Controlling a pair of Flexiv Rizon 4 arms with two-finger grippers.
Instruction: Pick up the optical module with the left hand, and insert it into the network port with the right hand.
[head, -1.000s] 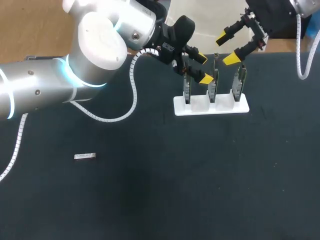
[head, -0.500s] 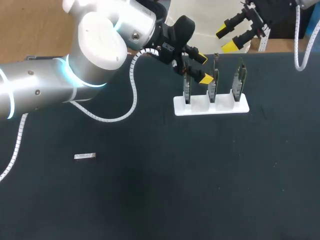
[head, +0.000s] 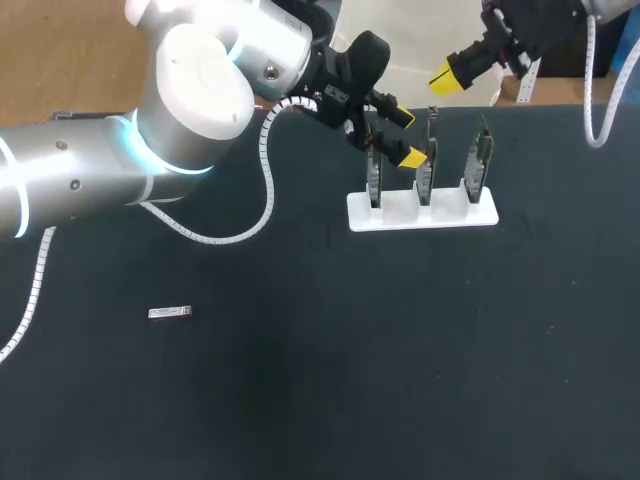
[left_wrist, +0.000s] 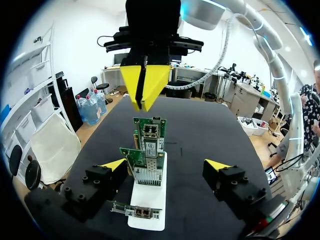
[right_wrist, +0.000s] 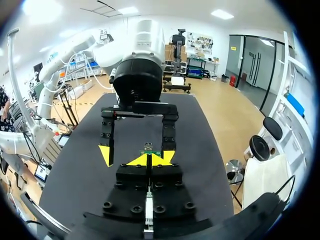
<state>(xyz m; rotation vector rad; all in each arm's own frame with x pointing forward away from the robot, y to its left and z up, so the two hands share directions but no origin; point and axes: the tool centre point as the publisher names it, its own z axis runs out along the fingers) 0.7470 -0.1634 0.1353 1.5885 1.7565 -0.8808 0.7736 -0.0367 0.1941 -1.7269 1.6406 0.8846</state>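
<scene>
Dark desk (head: 300, 400) inspected, left to right. The optical module (head: 170, 313) lies flat at 8 o'clock, untouched and well apart from both arms. The left gripper (head: 406, 136) hangs at 1 o'clock, at the leftmost of three network cards (head: 425, 170) standing upright in a white holder (head: 420, 213); its jaws are spread and empty. The right gripper (head: 447, 76) sits above the far edge, beyond the holder, with jaws pressed together on nothing.

Assessment: the pick-up step is not yet begun. The next move calls for the left arm to travel to 8 o'clock and straddle the module.
</scene>
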